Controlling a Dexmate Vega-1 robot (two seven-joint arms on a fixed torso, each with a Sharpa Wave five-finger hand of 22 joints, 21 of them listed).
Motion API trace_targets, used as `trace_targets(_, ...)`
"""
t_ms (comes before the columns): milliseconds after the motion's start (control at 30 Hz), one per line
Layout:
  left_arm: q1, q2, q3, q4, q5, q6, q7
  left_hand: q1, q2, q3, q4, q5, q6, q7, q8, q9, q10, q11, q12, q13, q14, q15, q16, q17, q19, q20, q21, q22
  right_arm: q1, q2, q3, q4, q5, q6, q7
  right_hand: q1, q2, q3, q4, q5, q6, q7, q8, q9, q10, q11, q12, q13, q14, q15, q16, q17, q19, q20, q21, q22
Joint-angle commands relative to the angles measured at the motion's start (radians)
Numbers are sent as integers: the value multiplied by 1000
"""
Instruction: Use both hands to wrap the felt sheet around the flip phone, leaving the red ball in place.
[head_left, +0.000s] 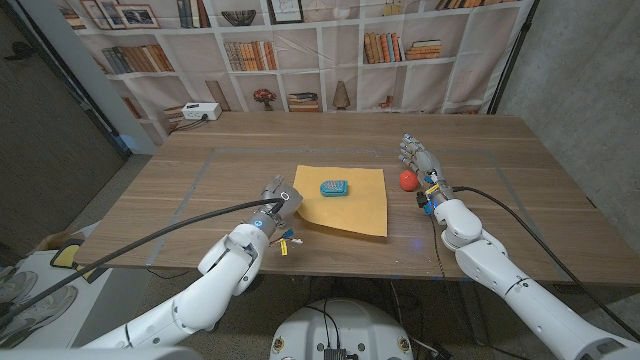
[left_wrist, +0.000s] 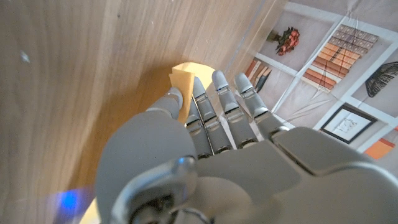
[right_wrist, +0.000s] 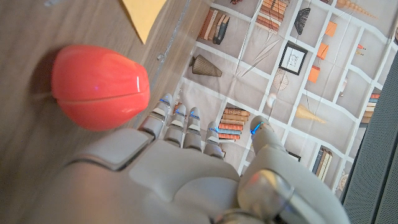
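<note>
A yellow felt sheet (head_left: 352, 208) lies mid-table, its left edge lifted, with a teal flip phone (head_left: 334, 187) on its far left part. My left hand (head_left: 278, 200) is at the sheet's left edge. In the left wrist view the thumb and fingers (left_wrist: 205, 112) of my left hand (left_wrist: 236, 168) pinch a raised bit of the felt sheet (left_wrist: 184, 72). The red ball (head_left: 406, 180) sits just right of the sheet. My right hand (head_left: 420, 162) stands beside it with straight, spread fingers, holding nothing. In the right wrist view the red ball (right_wrist: 99, 87) is close to my right hand (right_wrist: 186, 174), near a felt corner (right_wrist: 143, 14).
A white box (head_left: 200, 112) sits at the table's far left corner. A bookshelf backdrop (head_left: 300, 50) hangs behind the table. Bare wood (head_left: 500, 170) stretches to the right of my right hand and in front of the sheet.
</note>
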Motion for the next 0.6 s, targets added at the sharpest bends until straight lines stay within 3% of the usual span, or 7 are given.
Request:
trace_targets(33,-7,-4,-20,-33,-80,27,217,17,3,28,9,6,26,-8,34,14,16,-2,11,11,17,-151,6,13,12,-3,13,6,1,-2,5,6,7,8,4,3,-3,2,2,5,13,0,-3,3,9,-2,2,5,5,0,0,2,12,1,2,4)
trace_targets(267,-84,-20,3,-21,-75,-29,96,15,-5,43,13,2,19,-10,49,22,7,-4,12,22,18,-151,0,22,13,-6,24,6,-2,-8,7,8,6,18,11,4,-3,3,1,5,16,0,-2,3,9,0,2,5,5,-1,-1,1,12,1,2,4)
trace_targets(400,-164,-40,32,-1,-70,-87,-4,12,-11,49,15,1,16,-16,52,19,3,-8,11,27,16,-154,-6,24,15,-9,31,6,0,-20,4,-1,8,10,28,7,-3,5,-2,6,22,2,0,3,8,0,1,5,4,-1,-2,0,12,1,2,4)
trace_targets(500,-204,-55,45,25,-88,-111,-14,22,-51,41,-17,-6,37,-18,66,14,23,-11,19,32,31,-161,-3,27,25,-19,42,5,-1,-25,3,-2,2,14,33,10,-3,6,-4,6,25,3,0,3,8,-1,1,5,4,0,-2,0,12,2,2,4)
trace_targets(600,-234,-74,60,63,-111,-118,17,30,-61,35,-35,-10,59,-14,80,10,36,-16,24,36,46,-162,4,35,31,-25,50,5,-7,-28,6,-7,6,14,32,12,-3,7,-6,6,25,4,0,3,8,-1,1,5,4,1,-3,-1,12,3,2,4)
